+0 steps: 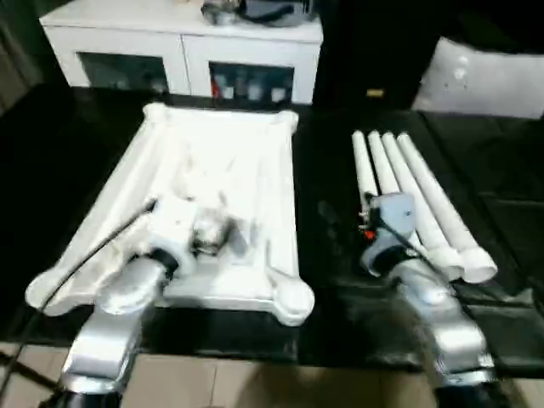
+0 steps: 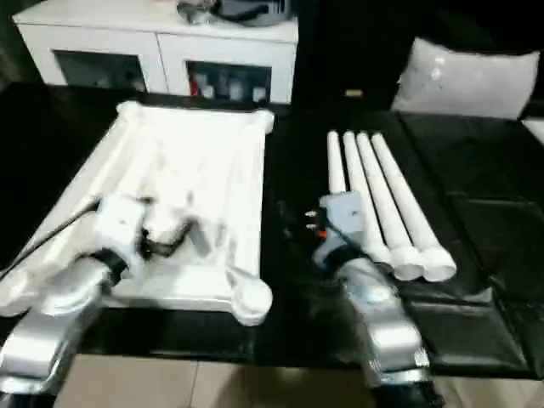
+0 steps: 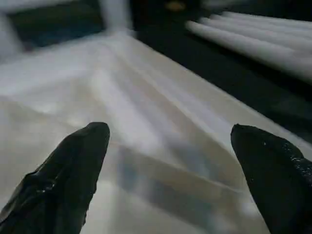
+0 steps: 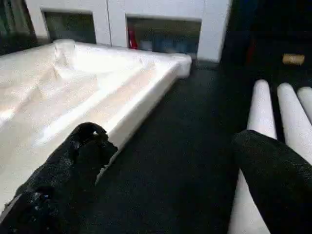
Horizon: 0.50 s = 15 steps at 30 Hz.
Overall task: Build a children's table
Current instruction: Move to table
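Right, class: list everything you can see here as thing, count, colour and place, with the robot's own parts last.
Table top: one, white, upside down on the black surface, left.
Legs: four, white, side by side right of the table top.
Cabinet: one, white, glass doors, behind.
Cushion: one, pale, far right.
Left end effector: black fingers, open over the table top.
Right end effector: black fingers, open, between the table top and the legs.

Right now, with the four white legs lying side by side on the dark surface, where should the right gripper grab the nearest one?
Probably at mid-shaft of the leftmost leg, coming from above with the open right gripper straddling it. Its left flank faces bare dark surface, giving one finger room; the other side lies close against the next leg, so space there is tight.
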Available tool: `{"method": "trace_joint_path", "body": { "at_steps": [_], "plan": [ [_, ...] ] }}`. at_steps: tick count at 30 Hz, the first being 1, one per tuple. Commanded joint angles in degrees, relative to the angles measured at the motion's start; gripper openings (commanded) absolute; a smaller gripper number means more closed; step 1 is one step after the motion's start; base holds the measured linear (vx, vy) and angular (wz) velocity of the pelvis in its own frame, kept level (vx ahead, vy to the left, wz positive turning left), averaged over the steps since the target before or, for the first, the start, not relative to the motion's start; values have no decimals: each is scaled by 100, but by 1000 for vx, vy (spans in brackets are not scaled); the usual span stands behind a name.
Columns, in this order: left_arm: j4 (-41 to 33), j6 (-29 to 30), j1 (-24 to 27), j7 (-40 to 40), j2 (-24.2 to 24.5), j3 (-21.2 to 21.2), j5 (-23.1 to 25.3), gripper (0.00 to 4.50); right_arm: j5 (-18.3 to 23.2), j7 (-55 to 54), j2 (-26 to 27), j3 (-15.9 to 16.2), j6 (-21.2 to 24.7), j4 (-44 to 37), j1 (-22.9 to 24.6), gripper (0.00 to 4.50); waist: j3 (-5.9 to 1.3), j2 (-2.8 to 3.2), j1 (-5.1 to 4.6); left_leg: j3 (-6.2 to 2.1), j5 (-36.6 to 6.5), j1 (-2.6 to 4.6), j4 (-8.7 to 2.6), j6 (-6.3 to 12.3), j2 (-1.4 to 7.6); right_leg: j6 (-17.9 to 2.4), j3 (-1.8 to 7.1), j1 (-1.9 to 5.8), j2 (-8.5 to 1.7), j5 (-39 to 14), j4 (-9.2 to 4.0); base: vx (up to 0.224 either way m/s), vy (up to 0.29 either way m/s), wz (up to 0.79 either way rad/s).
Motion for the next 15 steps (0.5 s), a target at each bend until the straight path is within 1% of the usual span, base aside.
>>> {"method": "trace_joint_path", "body": {
  "at_steps": [1,2,3,4,5,6,7,8,9,10,11,13,14,15],
  "plan": [
    [-26,176,-32,-280,170,-58,-129,444,72,199,-23,42,186,-105,0,450,-306,47,45,-91,1279,9,-431,100,412,-860,133,500,-351,3500,-276,0,0,0],
    [-23,199,-54,-374,221,-85,-149,444,71,247,-57,70,226,-112,-7,450,-275,116,20,-118,961,32,-485,3,466,-991,111,488,-341,2847,-314,0,0,0],
    [-26,237,-86,-505,305,-120,-167,444,82,329,-107,115,282,-127,-11,450,-210,168,-27,-148,212,79,-594,-149,568,-1228,90,472,-332,1453,-407,0,0,0],
    [-39,292,-124,-719,432,-152,-212,444,96,456,-189,178,316,-145,-13,450,-193,165,-42,-134,-72,96,-619,-209,577,-1292,109,481,-328,998,-442,-60,-30,-5],
    [-42,291,-130,-761,462,-161,-213,444,102,486,-207,189,320,-152,-10,450,-140,138,-38,-116,-597,153,-674,-195,608,-1363,153,443,-339,170,-522,-92,-26,0],
    [-63,287,-171,-1058,667,-216,-219,444,158,695,-338,264,339,-199,9,450,-93,144,-41,-106,-919,155,-721,-183,618,-1371,172,430,-353,-352,-576,-92,-26,0],
    [-60,252,-205,-1330,809,-229,-295,444,248,938,-493,312,375,-270,51,450,-30,137,-27,-79,-1550,201,-770,-188,630,-1274,207,404,-396,-1513,-686,-101,-25,1],
    [-59,188,-215,-1476,889,-251,-323,444,286,1078,-575,340,384,-315,79,450,-30,140,0,-59,-1762,260,-780,-223,647,-1154,238,358,-432,-2212,-753,-64,-28,3],
    [-60,103,-220,-1617,973,-285,-338,444,313,1216,-649,368,386,-361,108,450,-35,132,6,-44,-1706,271,-783,-202,654,-1123,254,344,-439,-2288,-778,-64,-28,3],
    [-52,-16,-227,-1905,1175,-421,-311,444,259,1492,-841,452,369,-441,168,450,-31,145,24,-14,-1501,252,-803,-167,679,-1099,272,345,-432,-2142,-779,0,0,0],
    [-49,-31,-229,-1966,1219,-452,-303,444,244,1548,-885,473,362,-456,180,450,-41,146,31,15,-1331,240,-811,-141,701,-1103,268,341,-414,-1920,-757,0,0,0],
    [-32,-34,-257,-2380,1472,-657,-292,444,223,1926,-1192,574,391,-551,238,450,-60,150,28,55,-1215,201,-820,-142,699,-1145,248,360,-398,-1716,-724,0,0,0],
    [-44,57,-284,-2559,1549,-726,-350,444,256,2075,-1317,589,437,-597,244,450,-84,135,33,58,-1064,199,-818,-114,703,-1174,248,379,-391,-1490,-701,0,0,0],
    [-51,107,-315,-2686,1598,-782,-385,444,297,2182,-1410,587,494,-634,242,450,-103,135,33,84,-896,195,-805,-76,698,-1247,248,372,-374,-1127,-671,0,0,0]
  ]
}}
